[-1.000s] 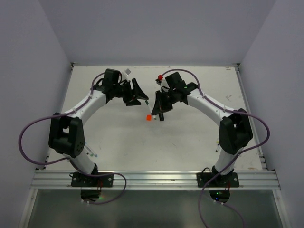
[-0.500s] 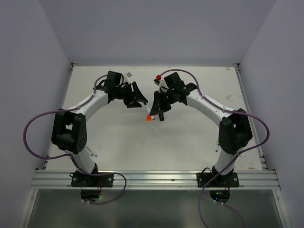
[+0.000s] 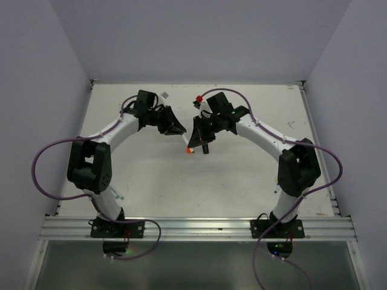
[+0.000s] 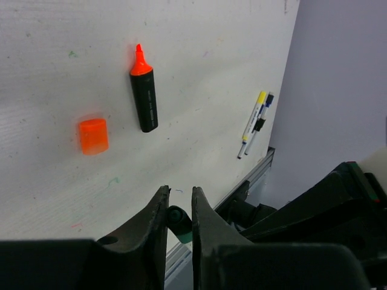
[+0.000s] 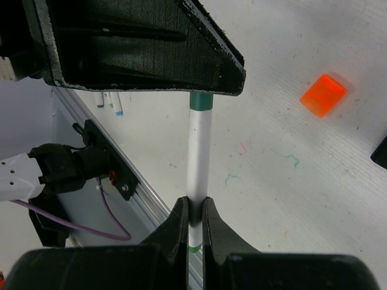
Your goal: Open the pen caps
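My right gripper (image 5: pixel 193 202) is shut on the barrel of a slim white pen (image 5: pixel 199 151), held above the table. The pen's green cap (image 5: pixel 201 101) runs under a finger of my left gripper (image 5: pixel 139 48). In the left wrist view the green cap (image 4: pixel 181 225) sits end-on between the narrow jaws of the left gripper (image 4: pixel 179 192), pinched between the fingers. From above, the left gripper (image 3: pixel 179 129) and the right gripper (image 3: pixel 196 133) meet tip to tip over the middle of the table.
A chunky orange cap (image 3: pixel 189 149) (image 4: pixel 94 136) (image 5: pixel 324 95) lies on the table below the grippers, beside an uncapped black marker (image 4: pixel 144 99). Yellow- and blue-tipped pens (image 4: pixel 254 124) lie near the front rail. A small red item (image 3: pixel 198 98) sits on my right arm's wrist.
My left gripper has moved down a little, and its jaws have narrowed around the green cap. The right gripper has kept hold of the pen.
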`<state>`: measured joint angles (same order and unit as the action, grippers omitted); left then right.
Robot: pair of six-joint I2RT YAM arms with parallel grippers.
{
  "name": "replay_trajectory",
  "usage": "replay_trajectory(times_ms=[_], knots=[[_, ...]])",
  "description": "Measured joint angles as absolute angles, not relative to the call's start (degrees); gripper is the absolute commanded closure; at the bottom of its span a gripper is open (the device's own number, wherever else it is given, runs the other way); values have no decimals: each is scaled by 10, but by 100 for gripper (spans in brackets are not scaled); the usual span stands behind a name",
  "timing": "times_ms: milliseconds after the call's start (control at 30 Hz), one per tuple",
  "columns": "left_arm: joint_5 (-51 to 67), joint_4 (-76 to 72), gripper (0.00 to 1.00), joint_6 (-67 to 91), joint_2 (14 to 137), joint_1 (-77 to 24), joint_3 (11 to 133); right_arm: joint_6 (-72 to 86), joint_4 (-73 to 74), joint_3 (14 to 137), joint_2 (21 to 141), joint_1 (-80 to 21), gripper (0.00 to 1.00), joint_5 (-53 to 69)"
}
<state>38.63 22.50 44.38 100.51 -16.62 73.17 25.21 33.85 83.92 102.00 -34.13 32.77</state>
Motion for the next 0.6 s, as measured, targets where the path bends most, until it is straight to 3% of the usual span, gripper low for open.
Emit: replay_trajectory(times_ms=[67,100,267,300,400,600], knots=[[391,223,99,451,1005,-166,734,255,338,839,1021,-343,100,328],[394,222,100,457,1005,-166,736,255,338,839,1023,-345,100,328],[396,219,100,459,1005,-168,737,261,336,848,1043,-350,99,330],[394,218,100,459,1005,-167,737,261,338,853,1047,-350,90,331],[391,213,100,459,1005,-165,737,264,342,866,1058,-350,80,331],[388,211,100,459,1005,-165,737,266,347,882,1077,-350,76,337]])
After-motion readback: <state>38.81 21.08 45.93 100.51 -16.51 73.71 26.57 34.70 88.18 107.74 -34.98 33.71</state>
